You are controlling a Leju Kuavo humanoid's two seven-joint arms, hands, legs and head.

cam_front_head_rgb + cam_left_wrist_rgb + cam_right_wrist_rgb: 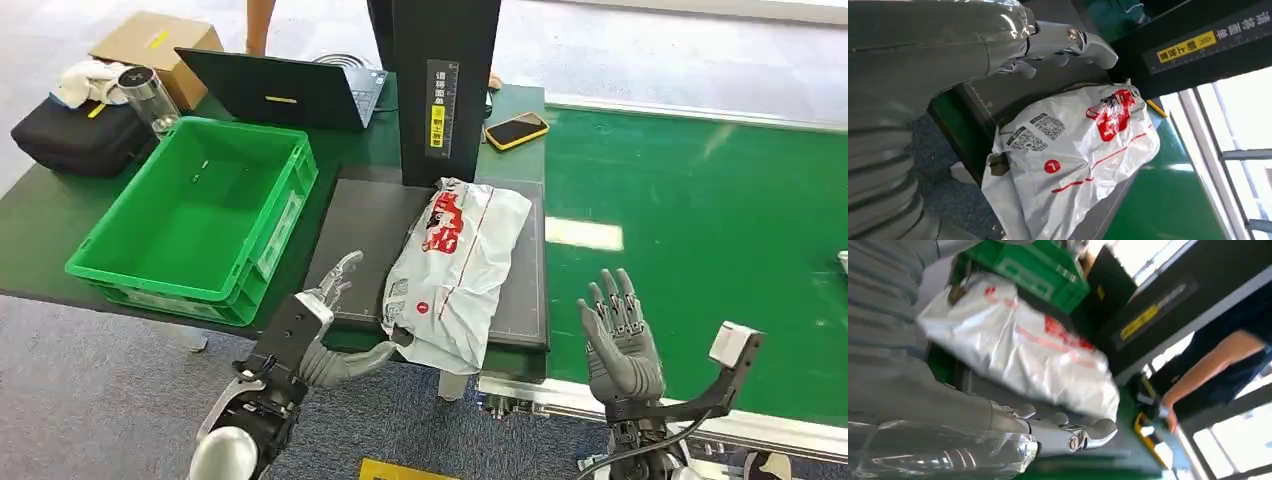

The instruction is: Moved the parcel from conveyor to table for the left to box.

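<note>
Parcel (455, 268) lying on dark scale plate (365, 225).
Left hand (325, 325) spread beside it; right hand (620, 335) spread, well apart.

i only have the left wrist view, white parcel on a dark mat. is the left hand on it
Observer: The head view shows the left hand open beside the parcel, thumb near its corner; contact unclear.
Operator: where's the box
Observer: A green crate, empty, sits on the table to that hand's left.
Operator: right hand?
Observer: The right hand is open, raised over the green conveyor, apart from the parcel.
</note>
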